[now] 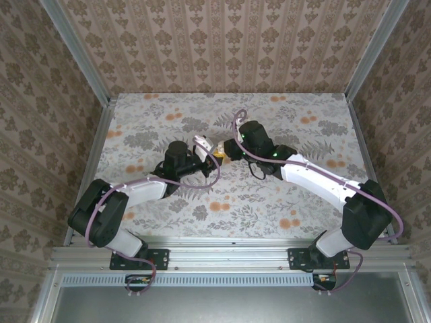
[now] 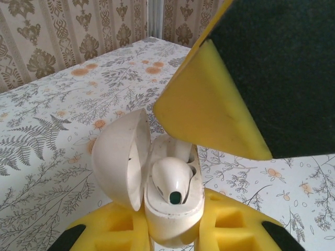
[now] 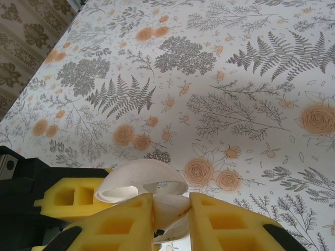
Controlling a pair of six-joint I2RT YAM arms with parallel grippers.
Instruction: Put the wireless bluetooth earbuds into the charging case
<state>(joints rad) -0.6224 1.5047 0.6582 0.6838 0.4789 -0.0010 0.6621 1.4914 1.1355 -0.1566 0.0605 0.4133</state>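
The white charging case [image 2: 172, 214] is held upright off the table, its lid [image 2: 118, 157] swung open to the left, and my left gripper [image 2: 172, 227] is shut on its body. One whitish earbud [image 2: 172, 180] sits in the near slot, dark tip showing. My right gripper [image 3: 170, 217] is part open at the other earbud [image 3: 172, 206], which is at the case's far slot [image 2: 182, 149] and partly hidden under a yellow finger [image 2: 209, 104]. From above, both grippers [image 1: 204, 156] [image 1: 226, 151] meet at mid-table around the case [image 1: 201, 142].
The floral table [image 1: 283, 195] lies flat around the arms, with wallpapered walls [image 1: 222, 40] on three sides and a metal rail [image 1: 229, 250] at the near edge. In the right wrist view, the left gripper's yellow finger [image 3: 68, 196] lies close beside the lid [image 3: 141, 183].
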